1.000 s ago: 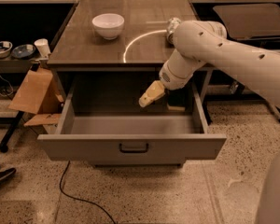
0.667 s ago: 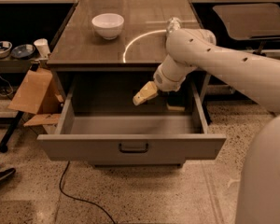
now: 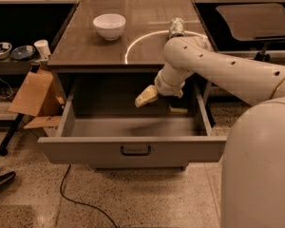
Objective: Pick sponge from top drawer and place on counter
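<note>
**Sponge low in the drawer's right rear corner, gripper just to its left**

The big white robot arm (image 3: 218, 70) reached over the front right of the glossy dark grey-brown counter (image 3: 147, 32) and bent down into the wide, shallow grey metal top drawer (image 3: 85, 151), which stood fully open. On the counter were a round white bowl (image 3: 109, 25) to the left and a silvery drink can (image 3: 176, 27) just behind the arm's elbow; I took neither for my target.

The sponge (image 3: 177, 109), a small pale yellow block, lay on the drawer floor near the right wall and the back, partly hidden under the wrist. I think a dark scouring face was there too, but shadow made that uncertain.

The pale two-finger gripper (image 3: 143, 99) hung inside the drawer, just left of the sponge and apart from it. It was spread fully open.

I judged the sponge light, soft and springy, not fragile and not slippery. It would squash under a hard squeeze, so I would take it across its short sides, at mid-length, with a moderate close.
</note>
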`<state>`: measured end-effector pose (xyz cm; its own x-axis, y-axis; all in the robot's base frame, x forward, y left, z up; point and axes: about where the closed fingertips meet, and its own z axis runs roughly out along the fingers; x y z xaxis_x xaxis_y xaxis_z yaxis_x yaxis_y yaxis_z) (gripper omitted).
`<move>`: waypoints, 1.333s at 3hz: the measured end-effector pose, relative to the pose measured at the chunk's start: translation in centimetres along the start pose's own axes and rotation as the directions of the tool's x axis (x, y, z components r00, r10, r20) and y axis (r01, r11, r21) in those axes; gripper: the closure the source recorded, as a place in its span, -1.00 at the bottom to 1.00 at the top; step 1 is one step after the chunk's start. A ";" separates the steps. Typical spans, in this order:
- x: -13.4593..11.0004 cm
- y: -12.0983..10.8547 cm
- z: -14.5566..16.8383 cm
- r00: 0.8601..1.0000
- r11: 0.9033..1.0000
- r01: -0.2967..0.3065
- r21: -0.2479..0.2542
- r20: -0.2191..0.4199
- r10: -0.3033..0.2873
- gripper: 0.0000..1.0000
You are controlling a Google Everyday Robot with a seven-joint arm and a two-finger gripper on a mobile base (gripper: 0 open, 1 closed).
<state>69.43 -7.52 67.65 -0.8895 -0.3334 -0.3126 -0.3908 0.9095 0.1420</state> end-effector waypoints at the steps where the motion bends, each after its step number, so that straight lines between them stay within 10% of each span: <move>1: -0.2 -0.5 0.8 1.000 1.000 -0.023 -0.012 0.013 0.024 -1.00; 4: -2.2 -6.2 4.8 0.984 0.987 -0.158 0.039 0.093 0.154 -1.00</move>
<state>74.98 -11.25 63.00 -0.9131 -0.1645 -0.3730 -0.2353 0.9598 0.1529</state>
